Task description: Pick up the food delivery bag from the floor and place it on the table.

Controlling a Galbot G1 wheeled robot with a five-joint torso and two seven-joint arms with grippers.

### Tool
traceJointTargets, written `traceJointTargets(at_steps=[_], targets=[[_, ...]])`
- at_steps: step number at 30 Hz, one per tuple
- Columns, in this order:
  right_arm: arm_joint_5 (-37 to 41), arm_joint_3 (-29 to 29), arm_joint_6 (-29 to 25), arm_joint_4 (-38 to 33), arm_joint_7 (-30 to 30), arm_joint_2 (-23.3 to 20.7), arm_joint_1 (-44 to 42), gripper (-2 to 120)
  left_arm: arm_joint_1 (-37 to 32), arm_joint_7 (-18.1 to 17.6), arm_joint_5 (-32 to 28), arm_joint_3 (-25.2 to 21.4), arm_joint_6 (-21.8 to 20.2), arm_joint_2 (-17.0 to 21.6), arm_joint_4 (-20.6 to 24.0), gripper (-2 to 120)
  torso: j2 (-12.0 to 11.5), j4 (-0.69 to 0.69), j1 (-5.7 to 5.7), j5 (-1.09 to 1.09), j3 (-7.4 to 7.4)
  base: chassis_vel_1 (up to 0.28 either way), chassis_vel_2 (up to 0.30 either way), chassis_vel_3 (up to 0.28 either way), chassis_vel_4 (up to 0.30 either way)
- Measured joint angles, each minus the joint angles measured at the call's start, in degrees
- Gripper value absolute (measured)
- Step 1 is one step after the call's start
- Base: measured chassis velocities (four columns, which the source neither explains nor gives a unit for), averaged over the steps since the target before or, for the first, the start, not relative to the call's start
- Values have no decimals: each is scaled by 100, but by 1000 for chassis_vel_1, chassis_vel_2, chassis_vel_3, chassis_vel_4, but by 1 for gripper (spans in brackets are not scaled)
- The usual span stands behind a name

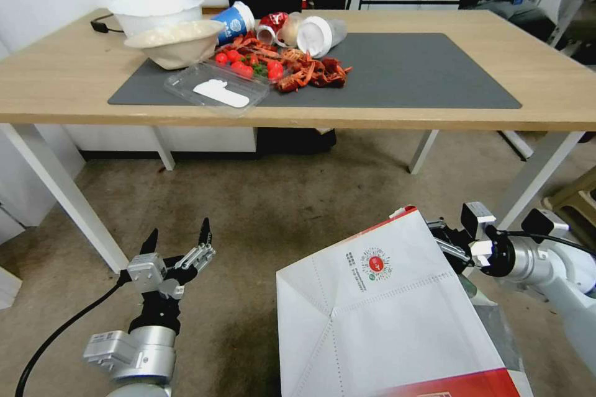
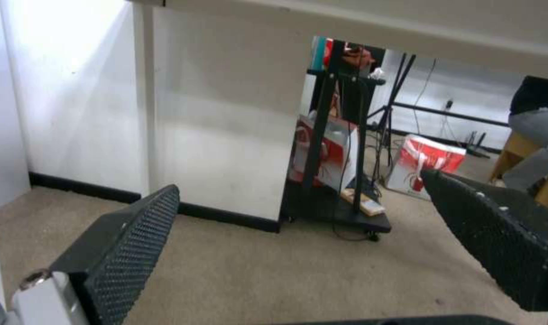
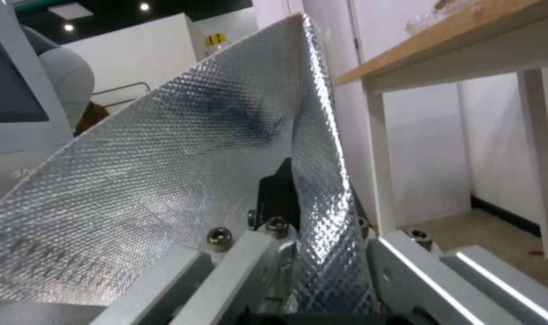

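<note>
Head view puts the bag (image 1: 397,316) low and right of centre, tilted with its white side panel and round red logo facing up, held above the floor (image 1: 261,211) in front of the table (image 1: 74,84); its lower corner and red band are cut off by the picture's edge, and the handles are out of sight. The right gripper (image 1: 450,242) grips the bag at its upper right edge, its fingertips hidden behind the paper; in the right wrist view the foil lining (image 3: 165,180) is pinched between the closed fingers (image 3: 277,194), and the foil blocks most of what lies beyond, leaving a table leg and an edge of tabletop beside it. The left gripper (image 1: 180,239) hangs low on the left over the carpet, apart from the bag, its two fingers (image 2: 129,243) spread wide and holding nothing. On the table a dark mat (image 1: 410,74) carries a litter of red food scraps (image 1: 292,68), a clear plastic tray (image 1: 217,88), two bowls (image 1: 167,25), a blue paper cup (image 1: 234,23) on its side and a tipped plastic cup (image 1: 320,35); what lies between the cups is hard to make out.
</note>
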State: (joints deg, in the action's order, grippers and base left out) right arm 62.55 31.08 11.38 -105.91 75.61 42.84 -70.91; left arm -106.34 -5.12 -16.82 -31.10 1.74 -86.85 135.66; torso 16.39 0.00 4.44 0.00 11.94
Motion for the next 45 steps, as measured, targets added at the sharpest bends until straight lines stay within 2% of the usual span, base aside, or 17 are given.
traceJointTargets(at_steps=[45], targets=[[-25, 67, -60, -108, 31, -92, -117, 0, -84, 32, 135, 7, 74, -47, 57, 100, 1014, 0, 332, 0, 682, 0, 0, 0, 0]])
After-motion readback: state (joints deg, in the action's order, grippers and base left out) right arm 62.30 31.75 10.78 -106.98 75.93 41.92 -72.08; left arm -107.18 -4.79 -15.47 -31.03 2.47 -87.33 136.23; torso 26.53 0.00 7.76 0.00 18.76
